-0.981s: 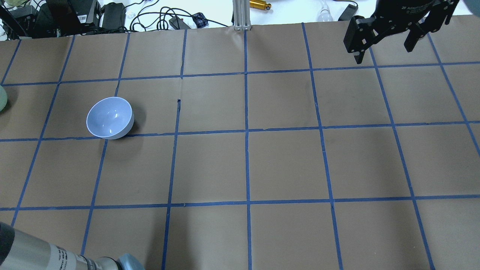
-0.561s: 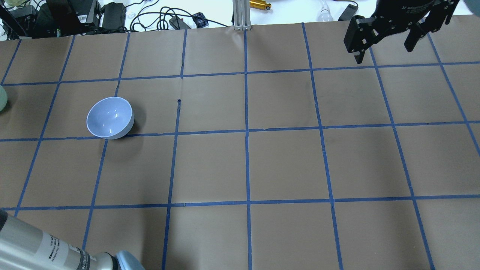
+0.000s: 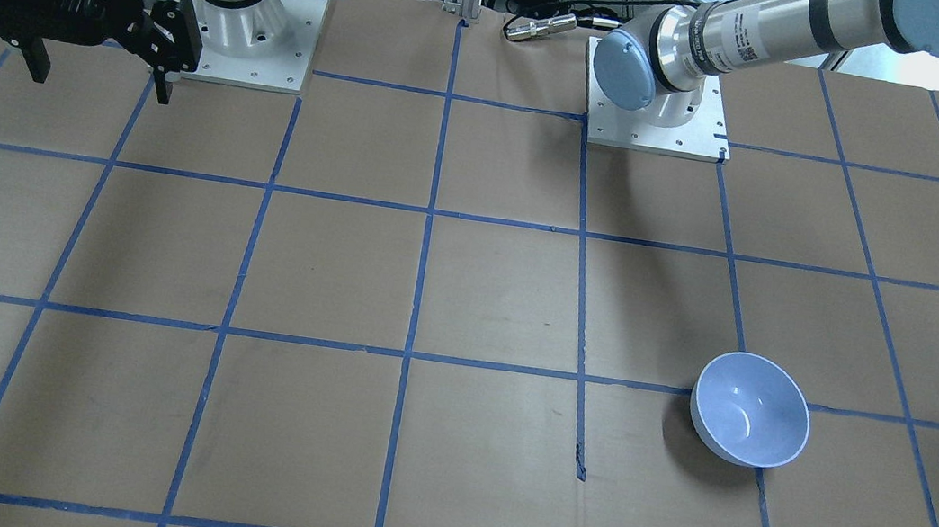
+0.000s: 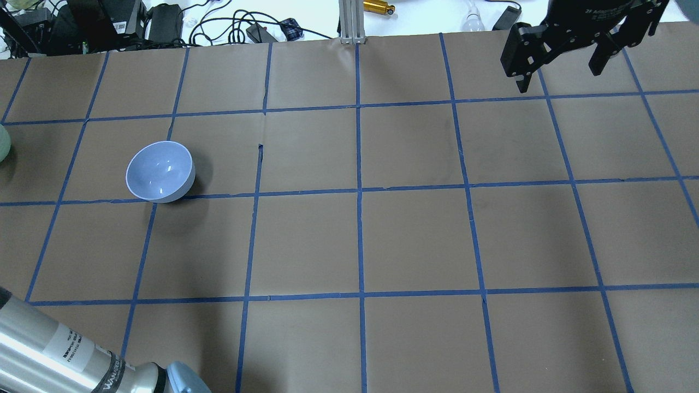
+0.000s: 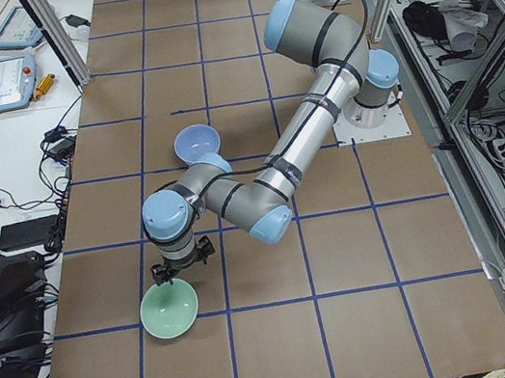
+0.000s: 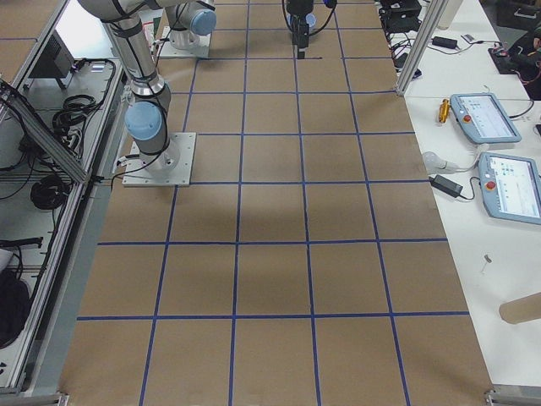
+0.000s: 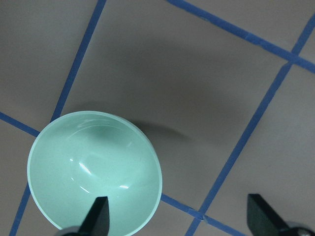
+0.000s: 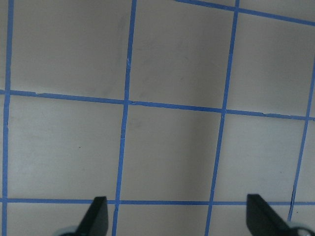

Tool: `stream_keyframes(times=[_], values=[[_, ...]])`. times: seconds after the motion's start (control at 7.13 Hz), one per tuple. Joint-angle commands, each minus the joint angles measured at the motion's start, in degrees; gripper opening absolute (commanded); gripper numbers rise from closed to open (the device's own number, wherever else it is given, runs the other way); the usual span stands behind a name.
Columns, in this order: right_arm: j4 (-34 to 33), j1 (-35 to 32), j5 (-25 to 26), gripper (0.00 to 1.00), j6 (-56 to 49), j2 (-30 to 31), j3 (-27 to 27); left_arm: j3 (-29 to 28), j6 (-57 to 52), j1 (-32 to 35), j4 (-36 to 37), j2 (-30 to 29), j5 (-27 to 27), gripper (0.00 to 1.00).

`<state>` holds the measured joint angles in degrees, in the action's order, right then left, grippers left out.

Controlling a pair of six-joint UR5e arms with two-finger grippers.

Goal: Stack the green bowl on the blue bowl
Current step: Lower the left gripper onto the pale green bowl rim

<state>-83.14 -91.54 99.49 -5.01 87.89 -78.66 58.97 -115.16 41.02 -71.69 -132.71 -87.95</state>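
The green bowl [image 7: 93, 172] stands upright on the brown table near its left end; it also shows in the exterior left view [image 5: 170, 312] and as a sliver at the overhead view's left edge [image 4: 3, 143]. My left gripper [image 7: 179, 216] is open above it, one finger over the bowl's inside near the rim, the other over bare table; it also shows in the exterior left view [image 5: 180, 265]. The blue bowl [image 4: 160, 172] stands upright and empty, apart from the green bowl [image 3: 750, 409] [image 5: 197, 143]. My right gripper [image 4: 560, 73] is open and empty, high over the far right corner [image 3: 99, 79] [image 8: 179, 216].
The table is brown paper with a blue tape grid [image 4: 359, 191]. Cables and gear [image 4: 164, 22] and an aluminium post [image 4: 352, 22] stand beyond the far edge. The two arm bases [image 3: 253, 45] [image 3: 657, 116] are at the robot's side. My left arm's forearm [image 4: 49, 344] crosses the near left corner.
My left arm's forearm has swung further into the overhead view's lower left corner. The blue bowl and the right gripper have not moved.
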Motion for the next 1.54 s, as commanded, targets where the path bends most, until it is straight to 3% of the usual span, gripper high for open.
stream_keyframes(times=[0.0, 1.4], values=[[0.00, 0.05, 0.00, 1.00, 0.00, 0.00, 0.00, -1.05, -5.32, -0.06, 3.38, -3.68, 1.03, 0.97], [0.00, -0.04, 0.00, 1.00, 0.00, 0.00, 0.00, -1.13, -8.24, -1.11, 6.82, -8.52, -3.88, 0.97]])
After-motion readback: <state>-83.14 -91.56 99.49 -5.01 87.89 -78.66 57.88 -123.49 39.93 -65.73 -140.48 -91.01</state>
